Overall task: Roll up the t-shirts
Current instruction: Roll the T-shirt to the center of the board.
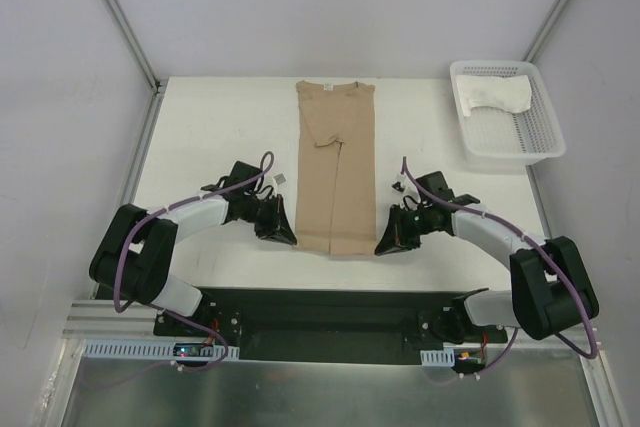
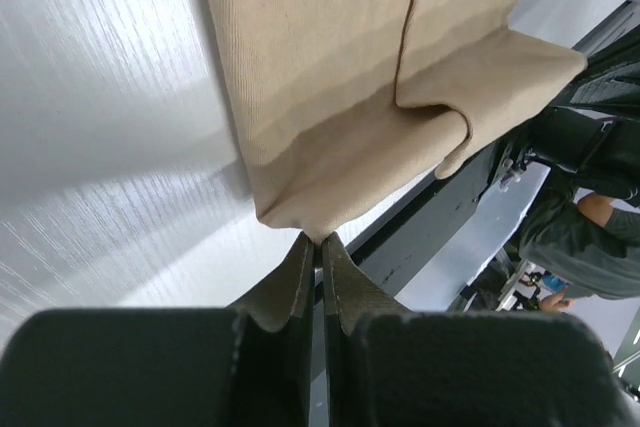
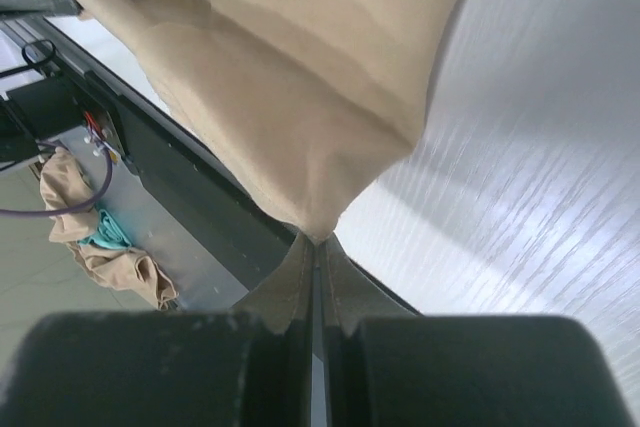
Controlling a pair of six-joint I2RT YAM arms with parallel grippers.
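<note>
A tan t-shirt [image 1: 335, 162] lies folded into a long narrow strip down the middle of the white table, collar at the far end. My left gripper [image 1: 290, 239] is shut on its near left corner [image 2: 300, 219]. My right gripper [image 1: 383, 247] is shut on the near right corner [image 3: 325, 217]. Both corners are pinched right at the fingertips, with the near hem slightly lifted. A white t-shirt [image 1: 497, 95] sits bunched in the mesh basket at the far right.
The white plastic mesh basket [image 1: 535, 145] stands at the far right corner of the table. The table's near edge and a black base rail [image 1: 320, 312] lie just behind the grippers. Crumpled cloth [image 3: 95, 237] lies below the table, seen from the right wrist.
</note>
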